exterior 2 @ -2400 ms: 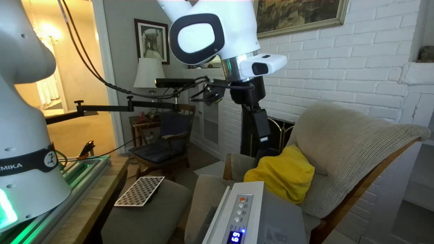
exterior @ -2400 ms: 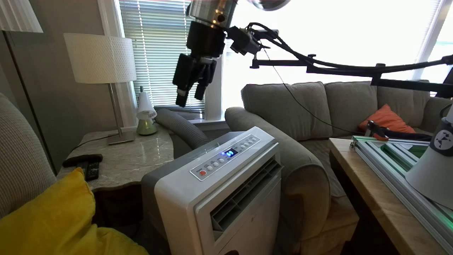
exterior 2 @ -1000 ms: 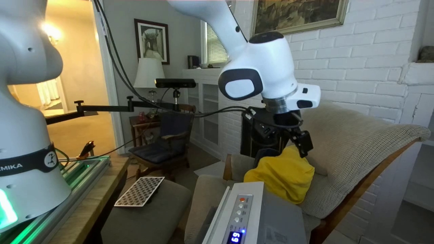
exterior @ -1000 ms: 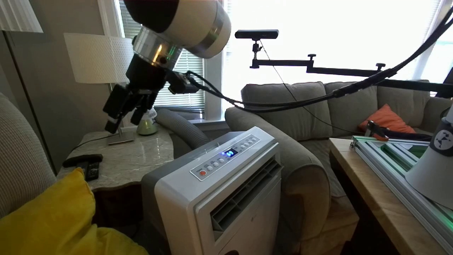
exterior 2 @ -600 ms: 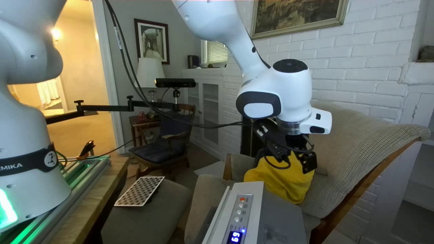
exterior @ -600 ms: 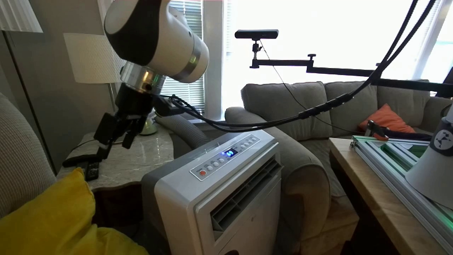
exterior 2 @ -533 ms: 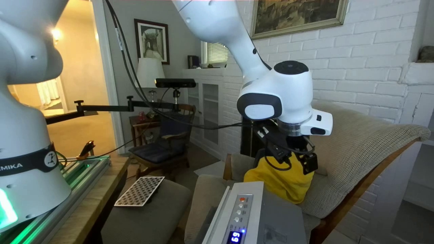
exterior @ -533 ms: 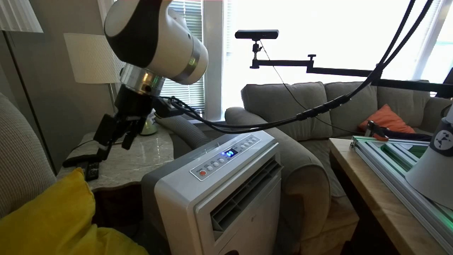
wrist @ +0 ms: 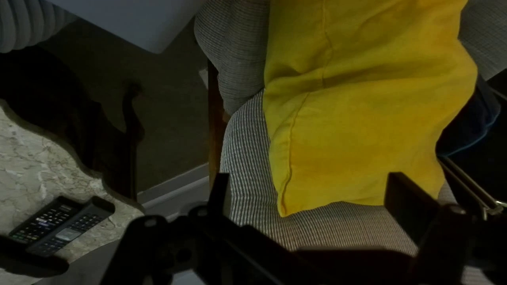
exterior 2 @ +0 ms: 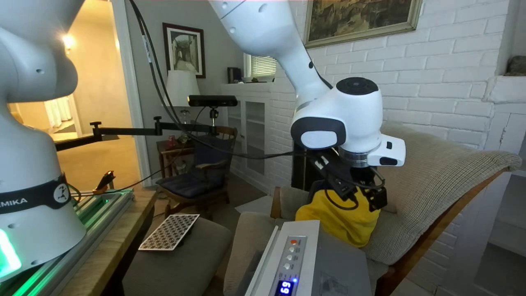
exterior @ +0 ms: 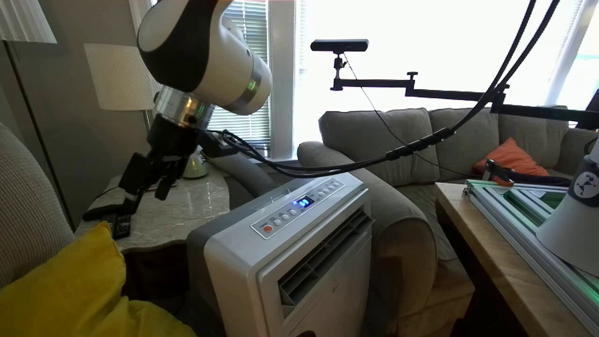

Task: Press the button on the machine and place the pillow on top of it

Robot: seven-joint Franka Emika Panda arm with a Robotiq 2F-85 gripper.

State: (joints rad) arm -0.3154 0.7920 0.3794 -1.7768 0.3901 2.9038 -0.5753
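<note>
I have the claw spread wide, its two fingers well apart, hanging off the end of the portable air conditioner where the orange button sits. In the wrist view it points down toward the yellow cushion; whether a fingertip touches the fabric, I cannot tell. Both exterior views show me that cushion on the armchair, near the air conditioner's orange-button end. The blue display is lit midway along the air conditioner's top, and a ribbed hose rises behind it. By the air conditioner's back, I see a marble worktop with remote controls on it; the grey sofa stands beside its opposite end.
</note>
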